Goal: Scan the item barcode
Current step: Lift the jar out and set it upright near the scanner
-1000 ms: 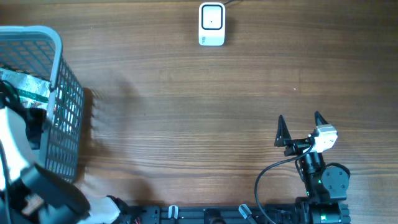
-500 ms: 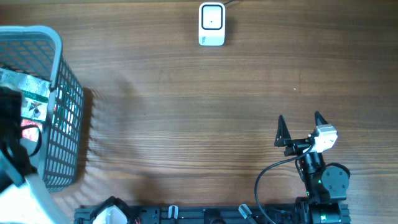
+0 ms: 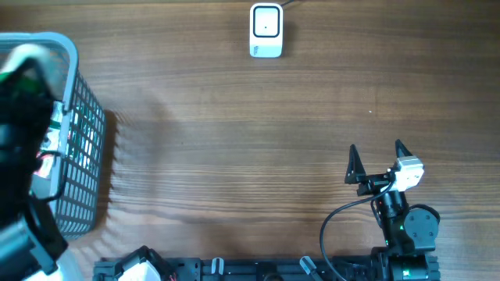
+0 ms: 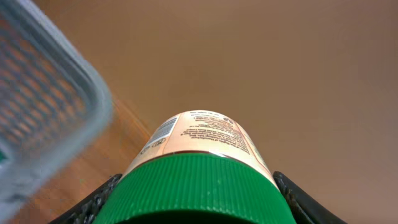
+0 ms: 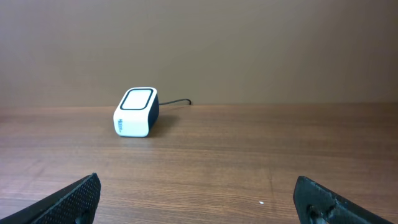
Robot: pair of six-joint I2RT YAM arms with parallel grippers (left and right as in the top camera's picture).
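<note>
One green-capped jar (image 4: 198,177), label (image 4: 211,134) print unreadable, likely a barcode (image 4: 163,130) at its edge, gripped by left hand (image 4: 196,205); one white scanner (image 3: 266,30); right hand (image 3: 376,148) spread wide.

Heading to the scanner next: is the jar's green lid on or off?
On. The left wrist view shows the green lid seated squarely on the jar.

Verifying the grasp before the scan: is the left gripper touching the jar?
Touching. The left wrist view shows the left gripper with its fingers pressed against both sides of the green lid of the jar, with no gap visible.
</note>
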